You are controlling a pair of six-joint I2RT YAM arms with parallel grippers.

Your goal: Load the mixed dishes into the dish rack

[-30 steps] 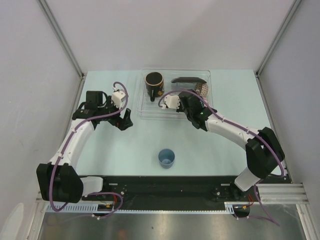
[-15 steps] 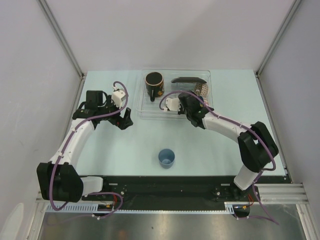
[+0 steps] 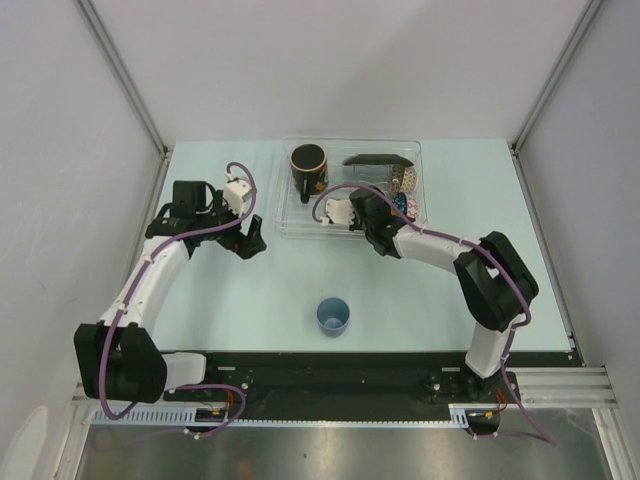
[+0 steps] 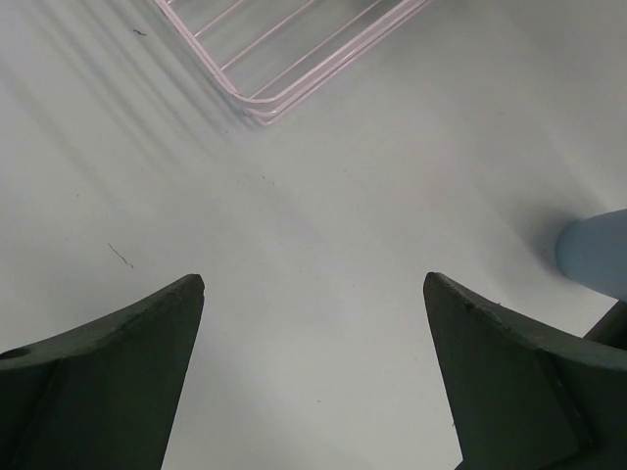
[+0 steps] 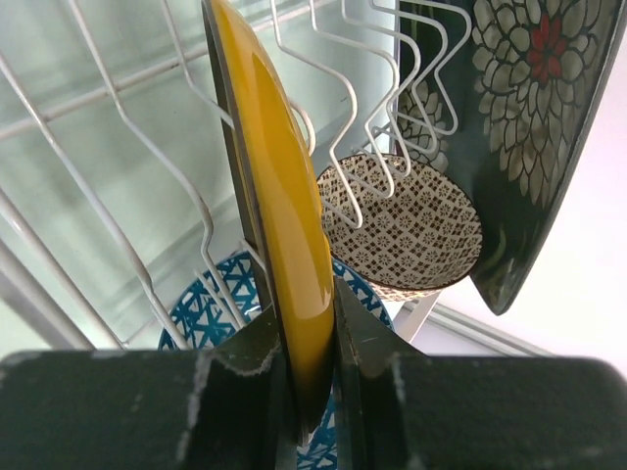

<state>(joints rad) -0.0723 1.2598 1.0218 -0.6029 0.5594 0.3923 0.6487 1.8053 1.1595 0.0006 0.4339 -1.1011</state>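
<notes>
My right gripper reaches into the clear dish rack and is shut on the yellow-brown saucer, held on edge between the rack's white wires; the jaws pinch its upper rim. Beneath it lies the blue patterned bowl. To its right are the small red-white patterned bowl and the upright black floral plate. The dark mug stands in the rack's left part. The light blue cup stands alone on the table near the arm bases. My left gripper hovers open over bare table left of the rack.
In the left wrist view the rack's near corner lies ahead of the open gripper, and the light blue cup shows at the right edge. Grey walls close in the table on the left, right and back.
The right arm's elbow has swung inward toward the middle and the gripper with the saucer has moved lower in the rack. The left arm has not moved.
</notes>
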